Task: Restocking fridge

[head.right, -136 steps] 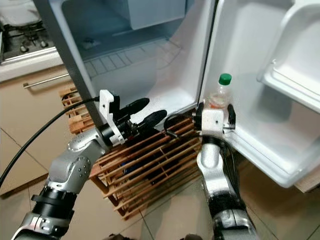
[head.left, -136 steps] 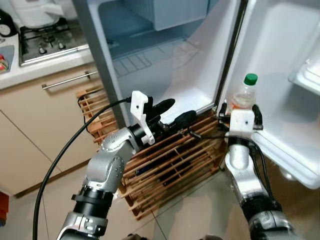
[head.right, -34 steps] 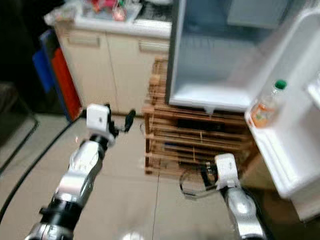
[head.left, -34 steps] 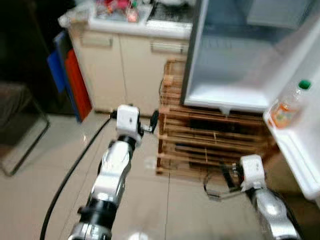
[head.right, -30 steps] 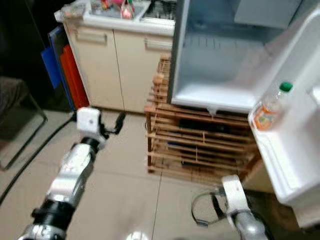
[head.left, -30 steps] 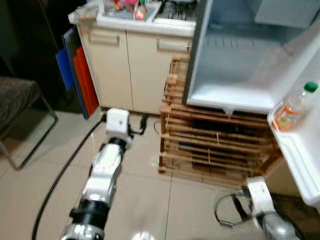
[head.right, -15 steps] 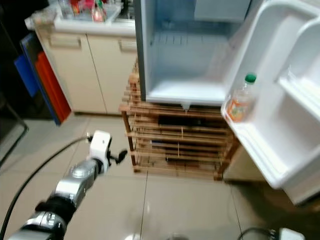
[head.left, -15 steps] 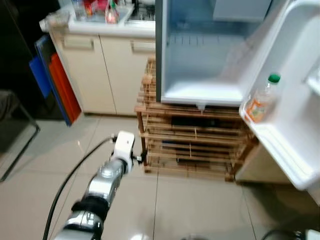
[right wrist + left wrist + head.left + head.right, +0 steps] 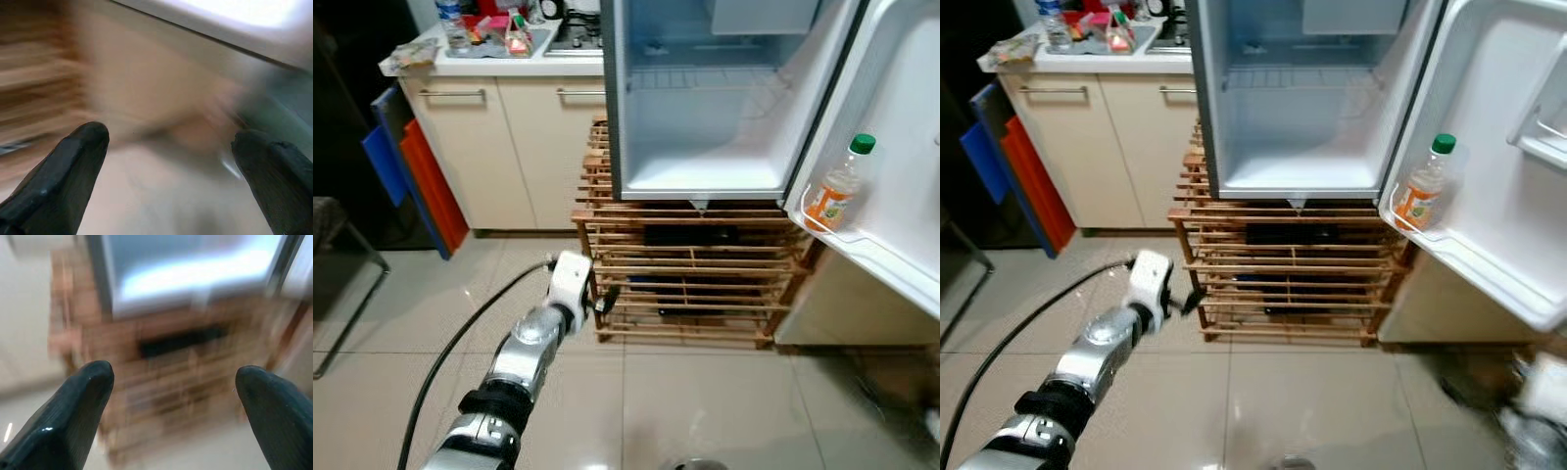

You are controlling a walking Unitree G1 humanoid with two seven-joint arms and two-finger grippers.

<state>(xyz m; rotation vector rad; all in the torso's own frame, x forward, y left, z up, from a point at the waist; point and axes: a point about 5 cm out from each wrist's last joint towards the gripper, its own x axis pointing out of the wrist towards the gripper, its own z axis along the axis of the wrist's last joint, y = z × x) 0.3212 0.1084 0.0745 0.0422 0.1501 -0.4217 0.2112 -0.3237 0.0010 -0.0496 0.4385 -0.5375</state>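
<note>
**Bottle on the door shelf, both grippers empty**

Nearest the camera, the left gripper (image 9: 597, 304) hangs low over the tiled floor (image 9: 705, 401), just short of the wooden rack (image 9: 690, 274), its cable trailing back along the arm. In the left wrist view its fingers (image 9: 83, 396) stand wide apart with nothing between them. The right gripper (image 9: 166, 161) is likewise spread wide and empty in its blurred wrist view.

The rack carries the fridge (image 9: 695, 108), which stands open with a bare interior. To the rack's right, the fridge door (image 9: 1489, 147) swings out, and the bottle (image 9: 832, 186) with the green cap stands upright on its lower shelf. Beyond the rack to the left, the worktop (image 9: 489, 61) holds small clutter above cream cabinets.
</note>
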